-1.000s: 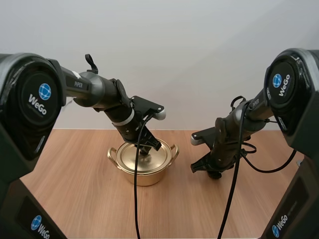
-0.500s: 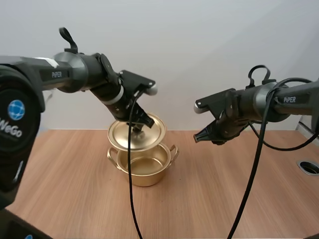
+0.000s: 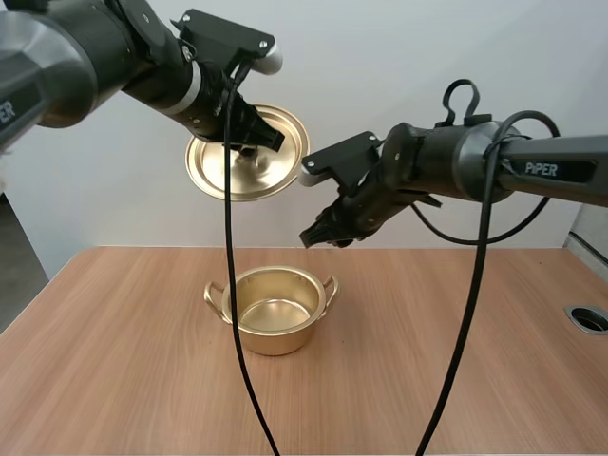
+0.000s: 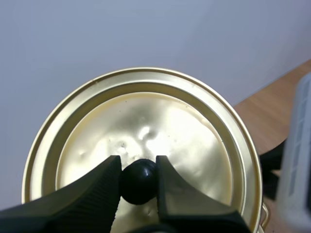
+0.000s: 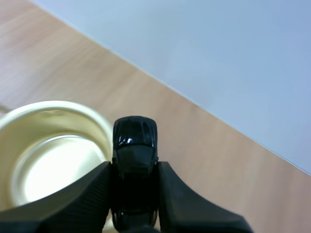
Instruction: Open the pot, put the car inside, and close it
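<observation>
left claw [image 4: 137, 164]: clamped on the lid's black knob [image 4: 138, 182]
lid [image 4: 146, 116]: tilted, high above the pot
pot [image 3: 275, 339]: open, on the counter [image 3: 456, 351]
right claw [image 5: 133, 167]: pinching the black toy car [image 5: 134, 141]
car: between the tips, in the air above the pot's rim

Bright, even, diffuse light; soft glare blooms on the lid [image 4: 146, 116] at 12 o'clock of its knob [image 4: 138, 180]; the pot [image 3: 275, 340] gleams palely inside.

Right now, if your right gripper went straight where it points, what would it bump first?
Probably the rim of the pot, or the table just beside it; depth is hard to judge. The right gripper carries the car in front.
</observation>
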Motion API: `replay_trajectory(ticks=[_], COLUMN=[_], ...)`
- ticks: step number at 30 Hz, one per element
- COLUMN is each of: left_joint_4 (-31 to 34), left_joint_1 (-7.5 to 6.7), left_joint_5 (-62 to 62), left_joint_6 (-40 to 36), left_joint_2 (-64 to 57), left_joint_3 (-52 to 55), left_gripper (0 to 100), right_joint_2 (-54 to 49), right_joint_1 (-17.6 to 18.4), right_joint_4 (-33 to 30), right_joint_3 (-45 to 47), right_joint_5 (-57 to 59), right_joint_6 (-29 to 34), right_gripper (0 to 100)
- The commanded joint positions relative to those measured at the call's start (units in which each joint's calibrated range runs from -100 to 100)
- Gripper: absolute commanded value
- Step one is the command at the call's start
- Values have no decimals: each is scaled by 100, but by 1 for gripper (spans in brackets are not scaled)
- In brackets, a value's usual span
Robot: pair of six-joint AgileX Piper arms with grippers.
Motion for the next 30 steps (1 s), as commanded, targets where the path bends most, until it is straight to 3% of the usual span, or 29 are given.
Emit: replay_trajectory(ticks=[1,6,15,17,19,20,22,26,30], left_joint_4=[-110,-461,-595,-595,-595,-595,-595,-595,-583], left_joint_1=[-2,-2,-2,-2,-2,-2,-2,-2,-2], left_joint_5=[89,430,590,587,587,587,587,675,813], left_joint_6=[-2,-2,-21,-32,-57,-78,-109,-111,-155], left_joint_2=[-41,-41,-41,-41,-41,-41,-41,-41,-41], left_joint_3=[-137,-411,-464,-464,-464,-464,-464,-464,-464], left_gripper=[0,0,0,0,0,0,0,0,0], right_joint_2=[259,912,1633,1644,1644,1644,1644,1603,1417], right_joint_1=[192,414,445,445,445,445,445,356,12], right_joint_4=[63,320,697,697,697,697,697,697,697], right_joint_3=[-8,-8,-8,-8,-8,-8,-8,-8,-8], right_joint_5=[75,104,164,130,130,130,130,130,128], right_joint_6=[-63,-349,-601,-601,-601,-601,-601,-601,-590], right_gripper=[0,0,1,35,79,91,87,61,54])
